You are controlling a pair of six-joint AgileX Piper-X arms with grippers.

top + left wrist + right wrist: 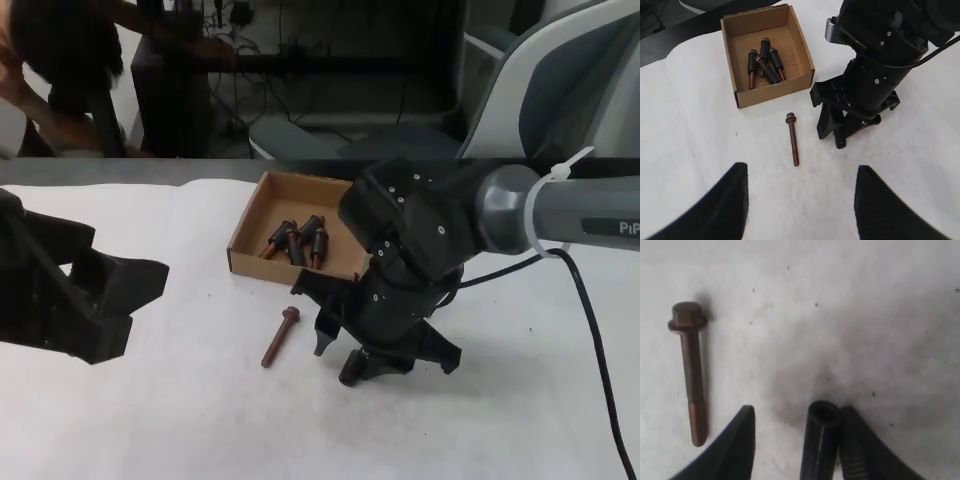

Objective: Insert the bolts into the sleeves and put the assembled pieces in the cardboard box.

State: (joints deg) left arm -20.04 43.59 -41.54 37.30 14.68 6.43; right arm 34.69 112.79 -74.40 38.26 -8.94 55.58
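White cloth covers the counter [150, 420] where two robot arms work at a bolt-and-sleeve assembly job. The right end effector [797, 412] points down at the cloth with its fingers parted. One black sleeve [821, 440] sits between them, resting against one finger and clear of the other, so it is not clamped. One loose bolt [279, 338] lies on the cloth just beside that sleeve, near the front wall of the cardboard box [775, 92]. The left end effector [801, 167] hangs spread wide and empty, back from the bolt. Closing squarely on the sleeve looks like the step in hand. A firm, centred grip that leaves the sleeve's open end free would give the bolt a clean way in. Count: one bolt, one sleeve, one box, and what appear to be four assembled pieces [765, 62] inside it.
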